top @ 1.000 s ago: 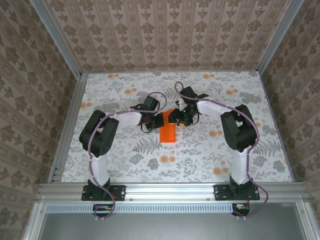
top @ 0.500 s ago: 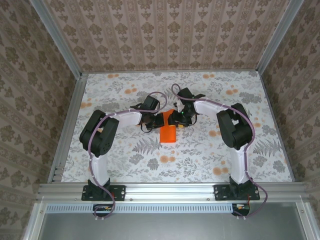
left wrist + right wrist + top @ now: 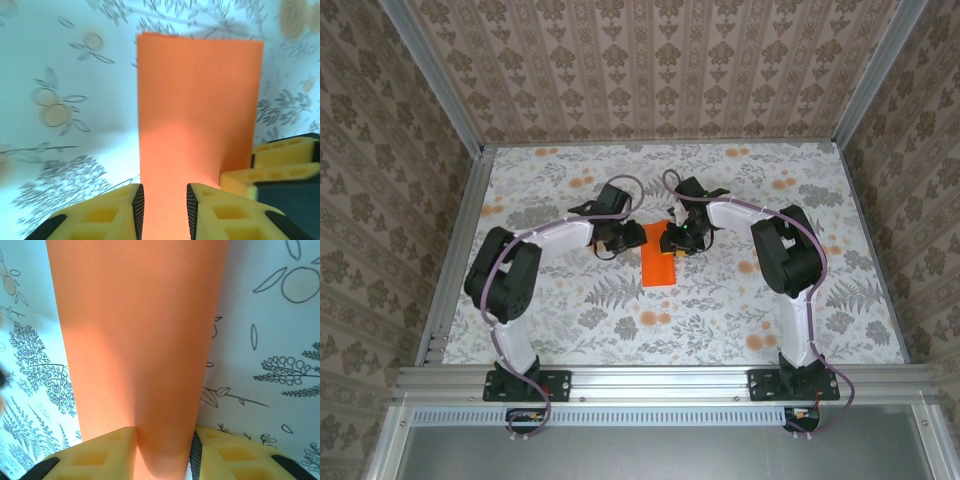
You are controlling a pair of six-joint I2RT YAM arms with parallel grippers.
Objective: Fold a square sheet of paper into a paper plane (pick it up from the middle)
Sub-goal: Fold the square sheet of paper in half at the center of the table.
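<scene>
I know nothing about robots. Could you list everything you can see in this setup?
folded sheet of bright orange paper: one, orange, flat at mid-table.
floral tablecloth: one, white with grey leaves and pale-orange blossoms, covering the table.
patterned wallpaper panels: three, beige-brown, left, back and right.
aluminium frame rails: several, silver, along the table's edges.
robot arms: two, white and black, bases at the near edge.
left gripper: one, yellow fingers, at the paper.
right gripper: one, yellow fingers, at the paper.

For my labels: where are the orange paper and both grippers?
square sheet of paper (image 3: 658, 268), top view, its centre
left gripper (image 3: 163, 202), left wrist view, between its fingers
right gripper (image 3: 164, 440), right wrist view, between its fingers
</scene>
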